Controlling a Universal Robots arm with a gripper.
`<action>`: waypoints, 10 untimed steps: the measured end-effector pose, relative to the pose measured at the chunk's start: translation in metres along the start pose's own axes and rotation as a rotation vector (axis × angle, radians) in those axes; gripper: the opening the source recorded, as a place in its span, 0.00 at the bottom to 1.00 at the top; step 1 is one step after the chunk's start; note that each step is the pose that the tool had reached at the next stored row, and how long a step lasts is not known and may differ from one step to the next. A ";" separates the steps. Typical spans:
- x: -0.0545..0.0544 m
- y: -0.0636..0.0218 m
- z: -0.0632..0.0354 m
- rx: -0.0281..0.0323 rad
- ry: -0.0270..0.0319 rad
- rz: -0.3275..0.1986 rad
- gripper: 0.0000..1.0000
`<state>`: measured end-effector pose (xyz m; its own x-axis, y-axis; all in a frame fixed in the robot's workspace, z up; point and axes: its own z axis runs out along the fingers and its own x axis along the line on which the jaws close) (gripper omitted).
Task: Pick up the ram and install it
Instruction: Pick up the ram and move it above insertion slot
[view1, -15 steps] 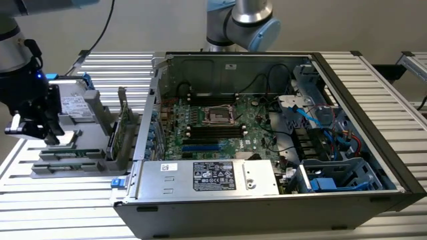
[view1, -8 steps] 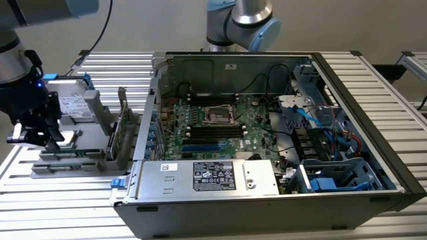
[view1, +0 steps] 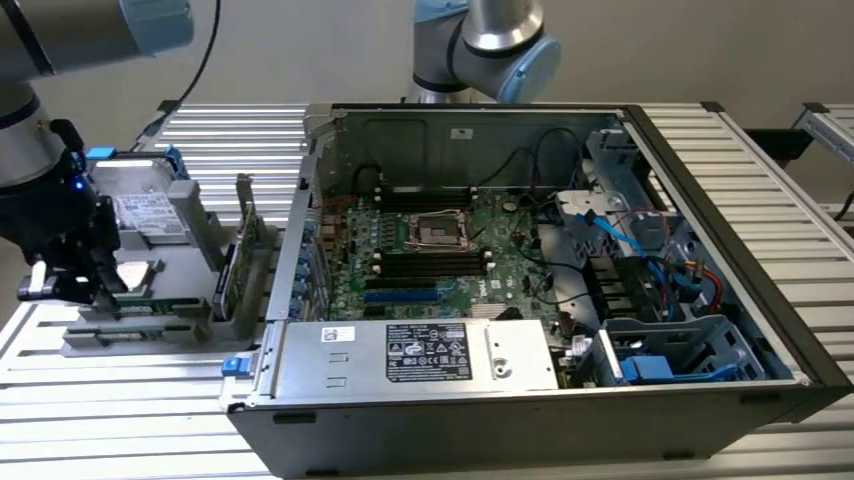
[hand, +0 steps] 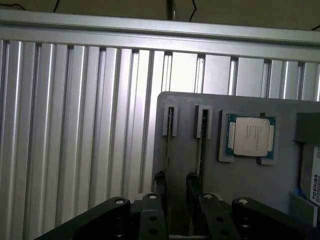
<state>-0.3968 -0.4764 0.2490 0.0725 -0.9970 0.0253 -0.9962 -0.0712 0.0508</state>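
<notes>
Where the grey tray (view1: 123, 345) sits on the slatted metal desk (view1: 94, 410), to the exterior view's left of the open computer case (view1: 534, 435), the gripper (view1: 70, 290) hangs low over the tray's end on that same side. Its fingers (hand: 160, 184) stand partly open and hold nothing. In the wrist view the ram (hand: 169, 131) stands on edge in a narrow slot of the tray. It shows as a thin dark strip running toward the gap between the fingers, close to one of them, and I cannot tell whether it touches that finger. A second stick (hand: 202, 131) stands on edge in the next slot, just beside the first and roughly in line with the other finger. Past it a square processor chip (hand: 251, 136) lies flat in its own pocket, and a hard drive (hand: 311, 175) lies further along the tray. In the exterior view an expansion card (view1: 246, 255) stands upright at the tray's edge nearest the case. Inside the case the motherboard (view1: 441, 245) lies flat, with long black memory slots (view1: 427, 264) beside the processor socket.
</notes>
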 end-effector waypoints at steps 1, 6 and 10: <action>0.000 0.0004 0.0019 0.0003 0.0001 -0.005 0.31; 0.000 0.0019 0.0109 0.0014 0.0011 -0.052 0.31; 0.000 -0.0015 0.0180 0.0018 0.0023 -0.074 0.31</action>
<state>-0.3962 -0.4764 0.2309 0.1460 -0.9890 0.0239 -0.9882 -0.1447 0.0509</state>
